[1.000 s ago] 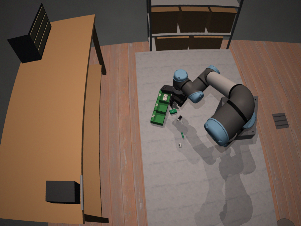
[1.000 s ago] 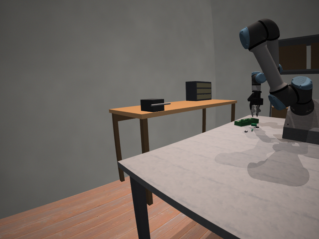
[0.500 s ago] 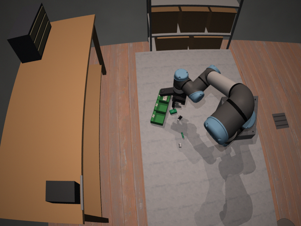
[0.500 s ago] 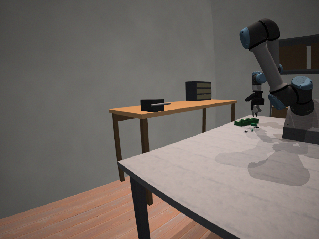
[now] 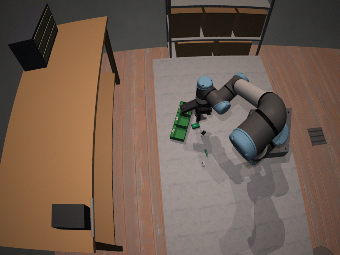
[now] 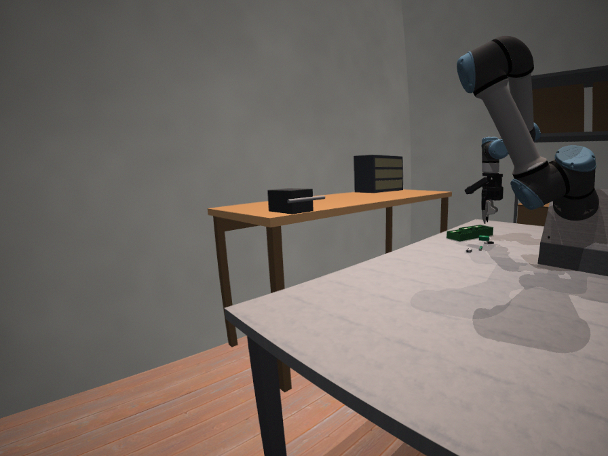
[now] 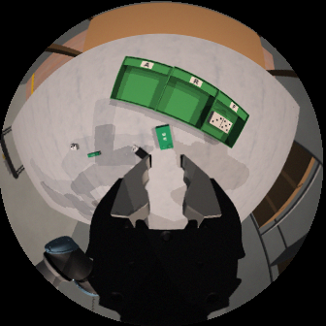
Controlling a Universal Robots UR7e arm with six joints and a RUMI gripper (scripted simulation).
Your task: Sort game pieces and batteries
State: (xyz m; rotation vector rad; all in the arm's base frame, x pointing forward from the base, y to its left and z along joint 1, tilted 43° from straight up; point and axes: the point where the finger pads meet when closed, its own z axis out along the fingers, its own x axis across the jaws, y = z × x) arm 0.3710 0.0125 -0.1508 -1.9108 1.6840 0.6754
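Hovering above the grey table [image 5: 233, 208], we see the gripper [image 7: 165, 162] pointing straight down with its jaws partly parted and nothing between them, only bare table surface showing in the gap. Just ahead of the fingertips lies a green game piece [image 7: 164, 137], flat on the table and apart from the bins. Beyond that piece sits the row of three green bins [image 7: 160, 94], upright, marked A, R and F. The F bin [image 7: 232, 118], ahead and to the gripper's right in the wrist view, holds a white domino [image 7: 220, 121] lying flat inside; the R bin [image 7: 186, 99] shows only its green floor. Close beside the left finger [image 7: 132, 186] a small dark piece [image 7: 141, 151] rests on the table. Further off to that side lie a green battery [image 7: 93, 154] and a tiny white piece [image 7: 74, 146], well apart from the bins
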